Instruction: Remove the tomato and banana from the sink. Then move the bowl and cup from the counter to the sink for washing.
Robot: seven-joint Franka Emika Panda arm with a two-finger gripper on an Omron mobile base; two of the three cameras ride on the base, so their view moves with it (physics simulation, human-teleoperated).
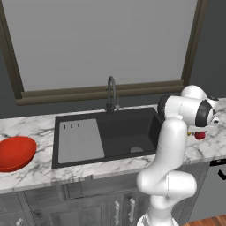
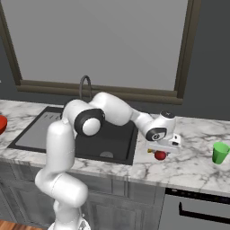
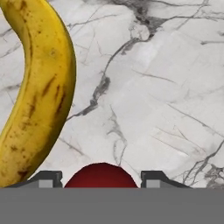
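My gripper (image 2: pixel 161 152) hangs low over the counter (image 2: pixel 193 167) just right of the sink (image 1: pixel 126 128), shut on the small red tomato (image 2: pixel 160 156). In the hand view the tomato (image 3: pixel 101 176) sits tight between the two finger tips of the gripper (image 3: pixel 101 180), close above the marble. Beside it on the counter (image 3: pixel 153 87) lies the yellow banana (image 3: pixel 39 96). From the left base view the tomato (image 1: pixel 201 135) peeks out below the wrist. At the far left stands the red bowl (image 1: pixel 15 152). The green cup (image 2: pixel 220 152) is upright on the right.
The black basin (image 2: pixel 114 139) holds a grey ribbed drainboard (image 1: pixel 80 141), with a dark curved faucet (image 1: pixel 111 93) behind it. A wide window runs along the back wall. Grey cabinet fronts and an oven handle (image 2: pixel 202 212) lie below the counter edge.
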